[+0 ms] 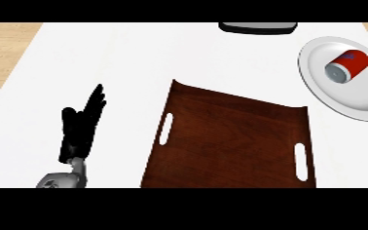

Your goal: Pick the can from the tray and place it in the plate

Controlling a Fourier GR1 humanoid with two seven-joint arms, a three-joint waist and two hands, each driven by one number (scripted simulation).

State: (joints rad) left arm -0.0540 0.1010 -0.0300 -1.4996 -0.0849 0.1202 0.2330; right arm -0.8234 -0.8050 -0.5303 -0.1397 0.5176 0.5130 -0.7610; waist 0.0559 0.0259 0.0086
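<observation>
Head view over a white tabletop [108, 58], read from left to right. At the far left edge, a strip of pale wood floor [16, 44] shows beyond the tabletop's border. Next comes the robot's left hand [81, 126], black on a grey forearm that enters from the lower edge; its fingers [96, 100] are straight and released, pointing up the frame, and they hold nothing. The hand stands apart from the tray, to its left.

At centre lies the dark brown wooden tray [230, 141], slightly skewed, with a slot handle on each short side and its far edge curling upward.

Along the top edge, right of centre, a dark object with a grey rim [257, 27] is cut off by the frame; what it is cannot be told.

At the far right sits the white plate [327, 90], partly out of view and close to the tray's far corner. The red can [346, 66] lies on its side in the plate, its silver end facing the camera. The right hand does not appear.
</observation>
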